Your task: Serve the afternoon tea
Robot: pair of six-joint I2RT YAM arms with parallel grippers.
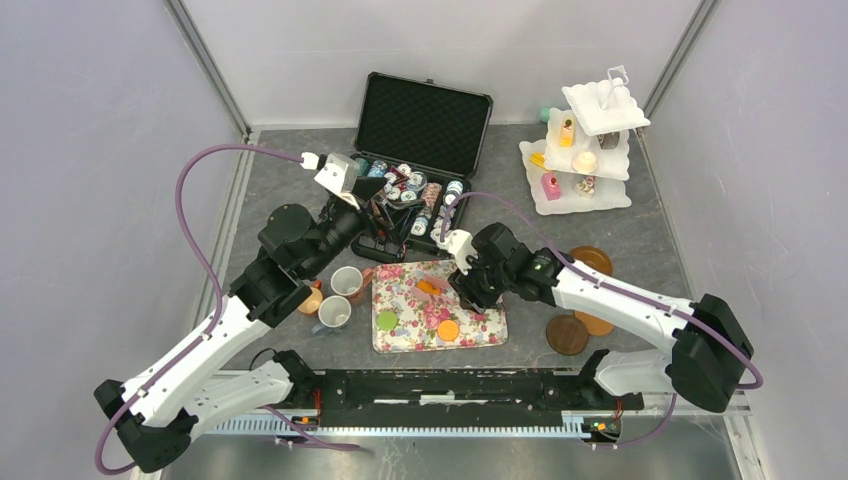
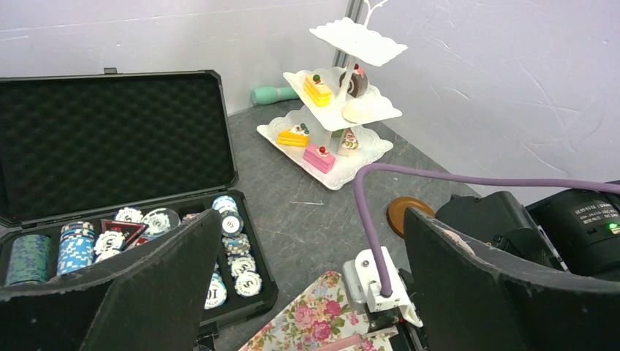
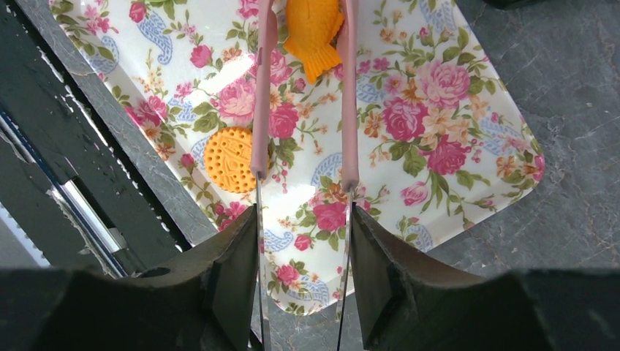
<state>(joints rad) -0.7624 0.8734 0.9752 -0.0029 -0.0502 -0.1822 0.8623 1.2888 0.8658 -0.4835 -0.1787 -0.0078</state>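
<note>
The right pincer (image 3: 303,219) is clamped on the tongs (image 3: 263,88), which squeeze the orange cake (image 3: 313,33) over the far side of the tray (image 3: 453,131). I would hold an even squeeze and move level, slowly. The left pincer (image 2: 311,219) stands apart.
</note>
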